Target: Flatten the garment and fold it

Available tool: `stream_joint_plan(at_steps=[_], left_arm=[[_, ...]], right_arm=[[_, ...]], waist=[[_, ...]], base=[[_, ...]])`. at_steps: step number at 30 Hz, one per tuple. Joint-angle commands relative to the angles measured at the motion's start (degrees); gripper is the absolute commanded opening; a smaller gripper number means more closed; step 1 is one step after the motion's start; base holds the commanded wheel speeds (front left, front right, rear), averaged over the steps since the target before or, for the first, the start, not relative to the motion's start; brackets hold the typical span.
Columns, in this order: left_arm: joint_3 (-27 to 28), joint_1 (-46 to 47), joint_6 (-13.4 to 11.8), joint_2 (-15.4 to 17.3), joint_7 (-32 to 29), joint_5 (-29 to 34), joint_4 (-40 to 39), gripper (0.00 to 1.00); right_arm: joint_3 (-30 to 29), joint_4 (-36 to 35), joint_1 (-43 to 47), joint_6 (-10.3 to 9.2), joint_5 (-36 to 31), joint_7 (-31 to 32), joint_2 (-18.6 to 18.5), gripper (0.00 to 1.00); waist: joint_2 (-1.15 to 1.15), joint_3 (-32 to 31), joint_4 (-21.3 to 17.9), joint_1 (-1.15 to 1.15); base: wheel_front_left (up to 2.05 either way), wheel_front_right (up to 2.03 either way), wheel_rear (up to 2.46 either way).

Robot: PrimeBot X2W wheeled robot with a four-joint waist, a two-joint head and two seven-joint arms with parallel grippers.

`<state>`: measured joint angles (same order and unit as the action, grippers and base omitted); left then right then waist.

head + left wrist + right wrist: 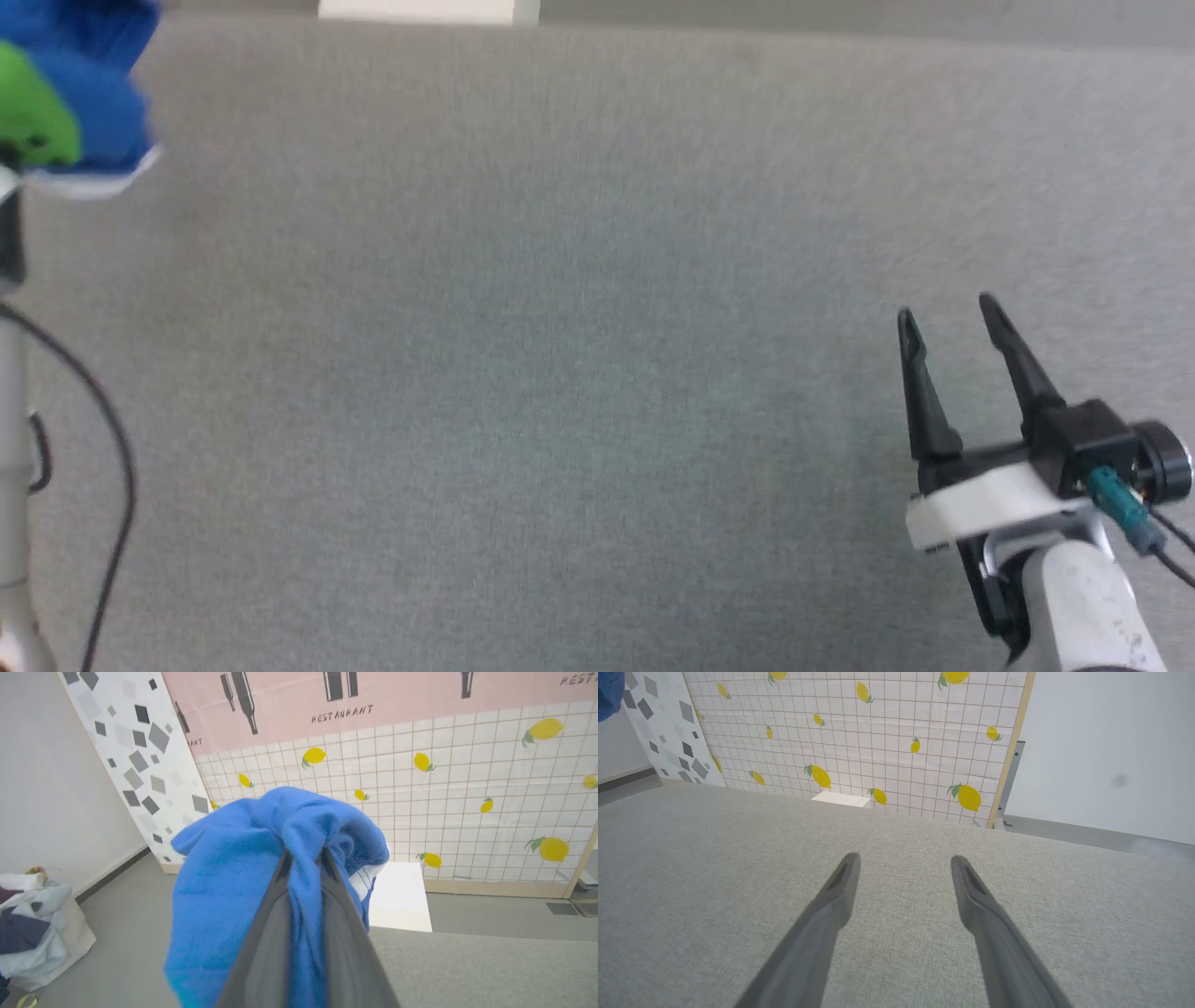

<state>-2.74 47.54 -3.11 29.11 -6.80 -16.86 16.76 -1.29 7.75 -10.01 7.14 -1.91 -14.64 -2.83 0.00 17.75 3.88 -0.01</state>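
The bright blue shorts (103,93) hang bunched at the far upper left of the head view, a strip of white trim along their lower edge. In the left wrist view my left gripper (306,855) is shut on a fold of the shorts (224,882), held up above the grey table (467,970); the cloth drapes over and hides only the fingertips. My right gripper (948,317) hovers at the lower right, open and holding nothing. Its two fingers (840,882) stand wide apart over bare table. A blue corner of the shorts (607,693) peeks in at the top left there.
The grey fabric-covered table (560,373) spreads across the head view. A white box (402,896) stands beyond its far edge by the lemon-tiled wall. A heap of other clothes (32,924) lies on the floor at the left. A black cable (117,467) hangs along my left arm.
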Motion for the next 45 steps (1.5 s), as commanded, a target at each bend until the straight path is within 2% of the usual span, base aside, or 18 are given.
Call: stream_joint_plan(at_steps=[1,8,21,25,29,37,41,44,45], left_arm=[[-1.4,1.9,0.7,-0.6,1.4,1.1,0.0,0.00],[-8.1,6.2,3.5,-6.8,5.5,2.0,0.4,0.00],[-19.0,4.8,8.0,-20.9,5.2,-2.3,4.4,0.00],[-22.8,2.1,8.8,-23.1,0.1,-4.1,8.4,0.00],[-26.7,-2.3,8.8,-24.8,-8.3,-6.4,13.0,0.00],[-33.9,-10.8,6.1,-26.0,-22.0,-9.0,22.1,0.00],[-36.4,-12.9,6.1,-26.1,-25.5,-10.2,24.7,0.00],[-36.9,-13.3,5.7,-26.2,-25.0,-11.1,24.8,0.00],[-37.0,-13.2,5.4,-26.2,-23.8,-11.1,24.4,0.97]], right_arm=[[-0.2,0.2,1.0,0.35,0.4,-0.3,0.0,1.00],[-0.6,1.0,3.5,0.35,0.6,-0.2,0.0,1.00],[-1.4,-0.1,5.6,0.35,-0.6,1.6,0.0,1.00],[-1.5,-0.3,5.9,0.35,-0.4,1.7,0.0,1.00],[-1.5,-0.3,5.9,0.35,0.0,1.7,0.0,1.00],[-1.4,0.0,6.0,0.35,0.8,1.3,0.0,1.00],[-1.1,0.4,5.7,0.35,1.0,1.1,0.0,1.00],[-0.9,0.6,5.5,0.35,1.2,1.0,0.0,1.00],[-0.9,0.6,5.5,0.35,1.2,1.0,0.0,1.00]], waist=[[0.00,-7.7,-2.7,0.01],[0.00,-12.0,-7.2,0.01],[0.00,-12.8,-16.0,0.01],[0.00,-12.5,-17.6,0.01],[0.00,-12.0,-18.8,0.01],[0.00,-11.0,-19.6,0.01],[0.00,-10.8,-19.7,0.01],[0.00,-10.9,-19.5,0.01],[0.00,-11.0,-19.3,0.01]], base=[[0.00,0.00,0.00],[0.00,0.00,0.00],[0.00,0.00,0.00],[0.00,0.00,0.00],[0.00,0.00,0.00],[0.00,0.00,0.00],[0.00,0.00,0.00],[0.00,0.00,0.00],[0.00,0.00,0.00]])
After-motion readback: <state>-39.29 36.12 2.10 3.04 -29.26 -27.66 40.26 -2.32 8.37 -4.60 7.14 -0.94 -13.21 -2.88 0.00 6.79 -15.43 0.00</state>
